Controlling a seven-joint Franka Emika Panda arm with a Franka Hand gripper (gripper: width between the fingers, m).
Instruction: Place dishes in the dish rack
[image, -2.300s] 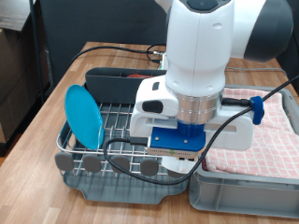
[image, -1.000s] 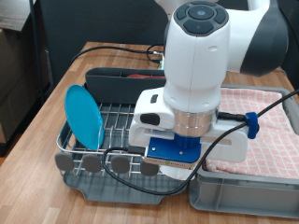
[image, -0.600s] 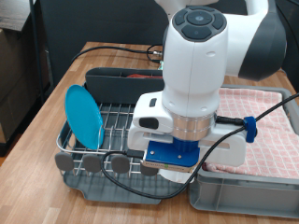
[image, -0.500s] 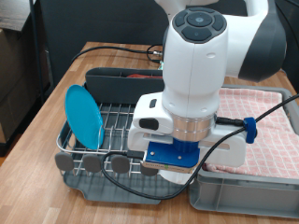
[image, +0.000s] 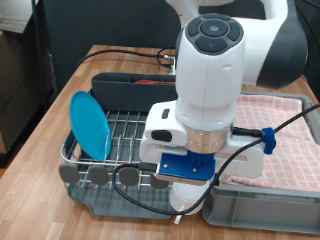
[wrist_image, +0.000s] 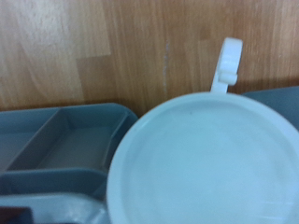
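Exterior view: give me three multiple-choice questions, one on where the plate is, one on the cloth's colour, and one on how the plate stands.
1. Where is the plate? A in the rack; B in the bin; C on the table.
2. The cloth is: A green; B pinkish; C black.
3. The plate: A lies flat; B stands on edge; C is broken.
Answers: A, it sits among the wires at the view's left; B, pink checks show; B, its face is upright. The gripper shows.

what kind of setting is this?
Probably a mock kitchen dishwashing bench: a silver wire dish rack holding an upright sky-blue plate, and a grey plastic bin with checked pinkish cloth on a wooden table.
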